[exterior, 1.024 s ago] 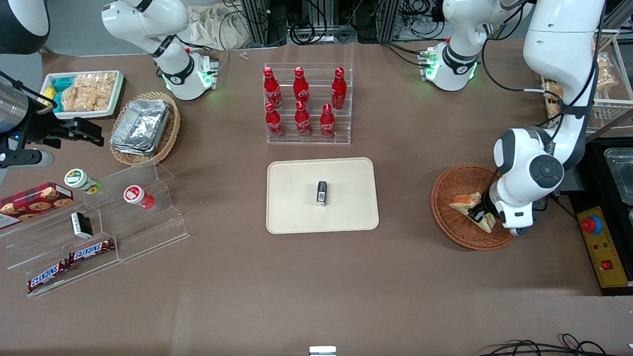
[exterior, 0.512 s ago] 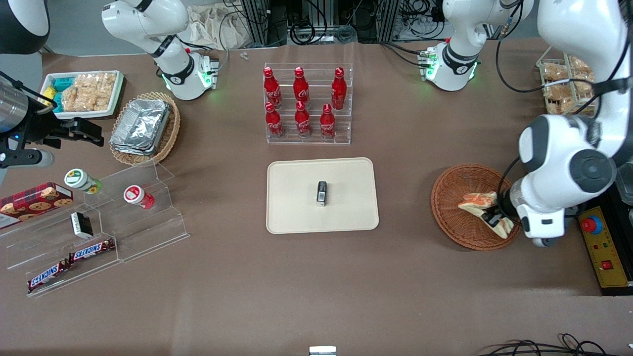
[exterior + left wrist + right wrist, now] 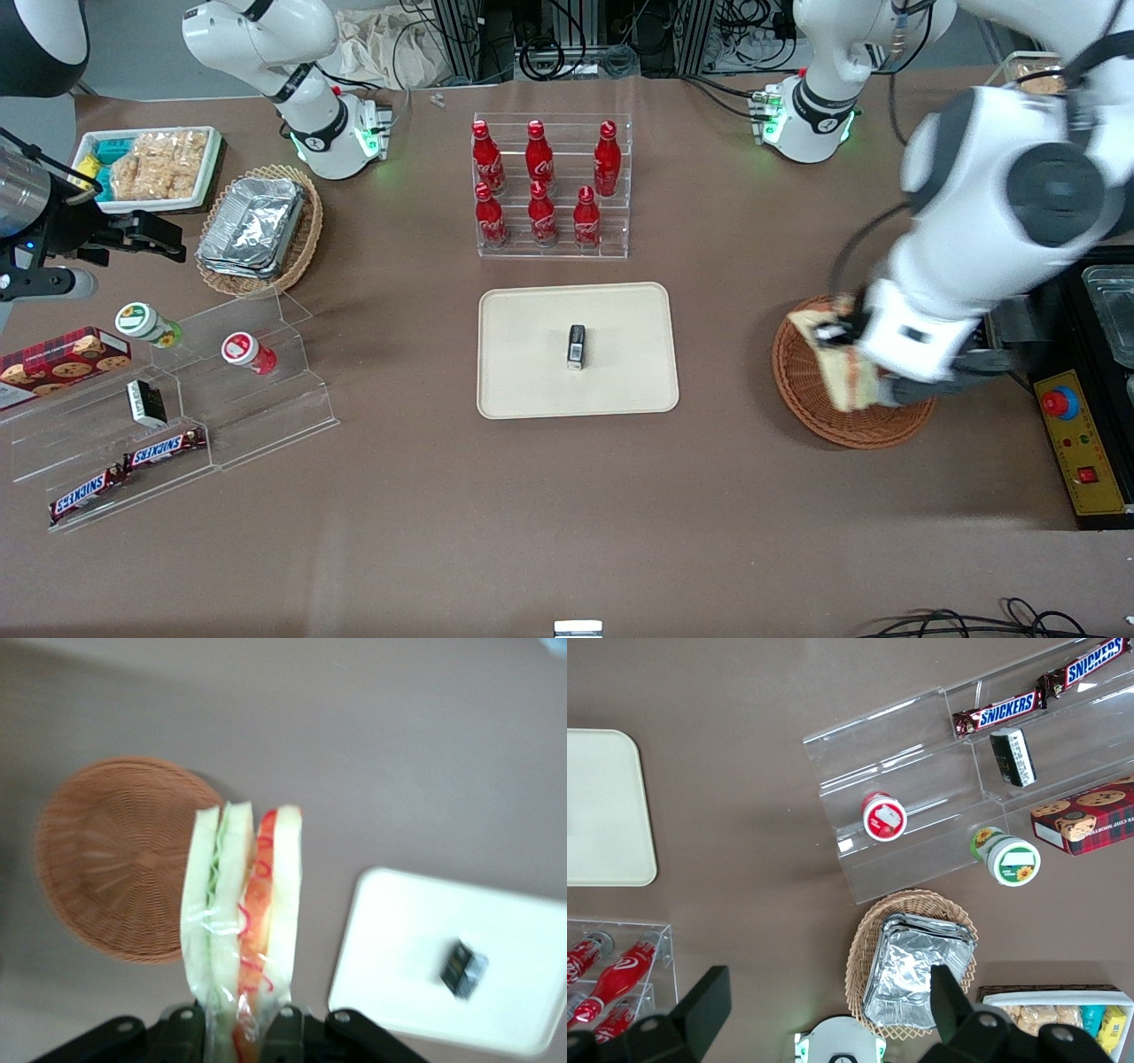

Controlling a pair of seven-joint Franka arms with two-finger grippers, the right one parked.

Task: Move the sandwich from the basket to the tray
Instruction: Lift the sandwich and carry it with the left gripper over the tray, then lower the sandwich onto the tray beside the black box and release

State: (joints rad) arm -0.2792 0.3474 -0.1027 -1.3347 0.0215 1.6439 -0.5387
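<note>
Front view pictures show a wide brown surface (image 3: 532,496). On it, near the middle, the flat cream tray (image 3: 532,372) is laid, and a small dark box (image 3: 576,346) is seen lying on the tray. Toward the working arm's end of the surface, the round reddish-brown basket (image 3: 802,390) is found, well apart from the tray. The basket is seen with nothing in it from the left wrist view (image 3: 115,859).

A clear rack of red bottles (image 3: 545,186) is set farther from the front camera than the tray. Toward the parked arm's end, a tan basket of foil containers (image 3: 257,226) and a clear stepped stand (image 3: 186,399) with snack bars are seen.

The hand (image 3: 842,350) is held up above the basket. It is clenched on the sandwich (image 3: 842,377), which is gripped at one end between the two black fingers (image 3: 282,1032). The sandwich (image 3: 241,930) is wrapped in clear film and is lifted up out of the basket, with its red and green filling shown along the cut edge. It is not touching the basket or the tray.
</note>
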